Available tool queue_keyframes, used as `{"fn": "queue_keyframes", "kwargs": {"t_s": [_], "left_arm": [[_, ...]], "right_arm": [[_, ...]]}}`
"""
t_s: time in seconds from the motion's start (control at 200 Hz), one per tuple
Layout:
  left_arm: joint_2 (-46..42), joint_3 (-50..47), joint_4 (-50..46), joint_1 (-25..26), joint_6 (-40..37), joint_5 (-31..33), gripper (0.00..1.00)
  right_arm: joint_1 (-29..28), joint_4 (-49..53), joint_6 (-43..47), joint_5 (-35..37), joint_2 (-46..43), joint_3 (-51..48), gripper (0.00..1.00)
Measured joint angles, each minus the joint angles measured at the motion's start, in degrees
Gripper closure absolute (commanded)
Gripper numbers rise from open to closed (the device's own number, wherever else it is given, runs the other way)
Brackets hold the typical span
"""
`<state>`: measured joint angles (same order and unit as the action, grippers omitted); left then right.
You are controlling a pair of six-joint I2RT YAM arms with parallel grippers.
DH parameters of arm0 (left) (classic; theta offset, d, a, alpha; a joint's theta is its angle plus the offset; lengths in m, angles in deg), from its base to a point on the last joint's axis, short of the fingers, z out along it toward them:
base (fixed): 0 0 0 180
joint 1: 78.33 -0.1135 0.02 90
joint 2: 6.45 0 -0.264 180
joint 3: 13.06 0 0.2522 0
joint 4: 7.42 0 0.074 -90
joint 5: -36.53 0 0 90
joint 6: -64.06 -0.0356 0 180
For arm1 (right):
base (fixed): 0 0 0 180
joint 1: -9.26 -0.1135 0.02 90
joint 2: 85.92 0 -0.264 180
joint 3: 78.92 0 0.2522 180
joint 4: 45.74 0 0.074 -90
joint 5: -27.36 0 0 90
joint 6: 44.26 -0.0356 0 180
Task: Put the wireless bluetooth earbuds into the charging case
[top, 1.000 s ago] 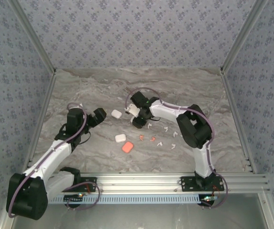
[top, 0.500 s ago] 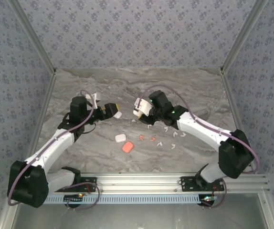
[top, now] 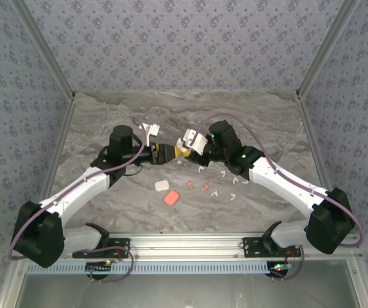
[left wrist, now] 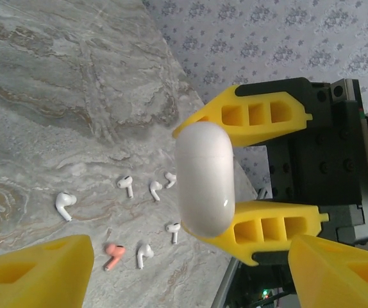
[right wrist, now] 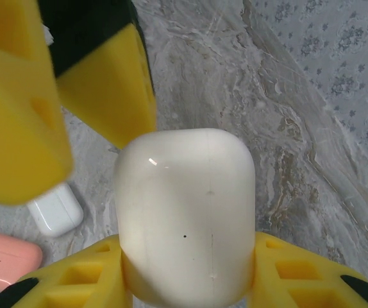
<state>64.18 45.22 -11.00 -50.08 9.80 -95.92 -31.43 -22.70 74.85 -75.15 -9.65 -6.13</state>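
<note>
Right gripper (top: 185, 145) is clenched on a white case (left wrist: 203, 178), held clear of the table (top: 107, 122) at mid-workspace; its yellow fingers pinch the case across its width, free end pointing toward the other arm. Left gripper (left wrist: 190, 260) is released, jaws standing wide, facing the right one closely and not touching the case. Key relation: the case sits straight ahead of the left gripper, about centred on its gap. From the left wrist it shows a narrow rounded side, long dimension crossing the line between the left fingers (left wrist: 36, 273), so they would close on its two broad faces. No open lid shows. Earbuds (left wrist: 64, 205) lie loose on the table, scattered below the meeting point toward the right arm's side, mostly white, a few orange-red. Right arm is nearer them but occupied. Judgement: handover or two-handed lid opening is in hand; insertion not yet begun. Spare white case (top: 161, 185) and orange-red case (top: 171, 197) lie nearer the bases.
</note>
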Motion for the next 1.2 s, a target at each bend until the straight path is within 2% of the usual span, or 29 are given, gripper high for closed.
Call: {"fn": "queue_keyframes", "kwargs": {"t_s": [0.44, 0.63, 0.7, 0.865, 0.984, 1.059, 1.199], "left_arm": [[3.13, 2.6, 1.16, 1.73, -0.76, -0.02, 0.64], [3.43, 2.71, 1.4, 1.86, -0.59, -0.15, 0.76], [3.43, 2.71, 1.42, 1.88, -0.57, 0.0, 0.8], [3.41, 2.71, 2.01, 1.97, -0.66, 0.42, 0.87], [3.1, 2.12, 4.83, 2.16, -0.81, 2.54, 0.92], [1.86, 0.13, 8.44, 2.36, -1.29, 4.5, 0.94], [0.0, -3.28, 15.13, 3.82, -3.89, 8.26, 0.96]], "right_arm": [[-0.98, -0.11, 0.35, -0.39, 0.0, 0.0, 0.61], [-0.98, -0.13, 0.33, -0.39, 0.0, 0.0, 0.58], [-0.96, -0.11, 0.28, -0.33, 0.0, 0.0, 0.53], [0.04, 0.83, -1.7, -2.08, -0.15, 0.07, 0.25], [3.17, 2.4, -4.26, -6.69, -2.19, -0.07, 0.07], [6.43, 2.32, -6.95, -10.95, -4.9, -0.7, 0.0], [13.84, -0.96, -14.36, -20.55, -10.91, -4.46, 0.0]]}}
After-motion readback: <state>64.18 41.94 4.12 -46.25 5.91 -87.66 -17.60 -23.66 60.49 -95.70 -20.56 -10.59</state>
